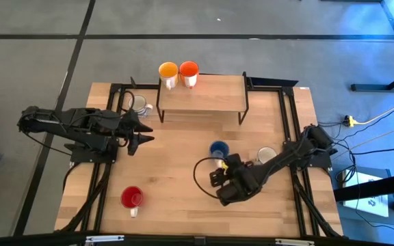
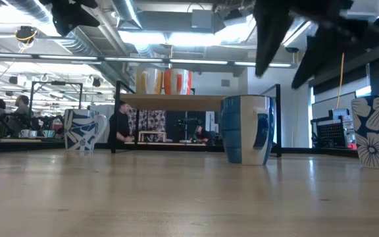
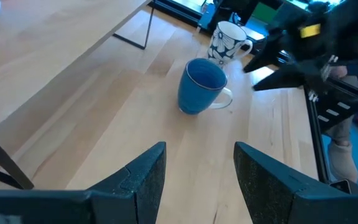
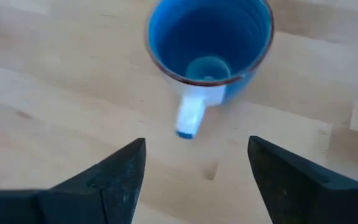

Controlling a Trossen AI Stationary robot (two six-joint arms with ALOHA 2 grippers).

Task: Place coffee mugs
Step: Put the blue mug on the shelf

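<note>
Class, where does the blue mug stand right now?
In the high view, the blue mug stands upright on the table's right half, just beyond the right hand, with the patterned mug to its right.

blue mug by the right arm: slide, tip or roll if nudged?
The blue mug stands upright on a flat base on the wooden table, so it would probably slide, not roll. Its glazed wall looks slippery and rigid. The side handle may make it turn.

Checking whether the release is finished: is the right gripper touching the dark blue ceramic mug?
Apart. The right wrist view shows the right gripper open, bare wood between its fingertips and the dark blue ceramic mug.
</note>
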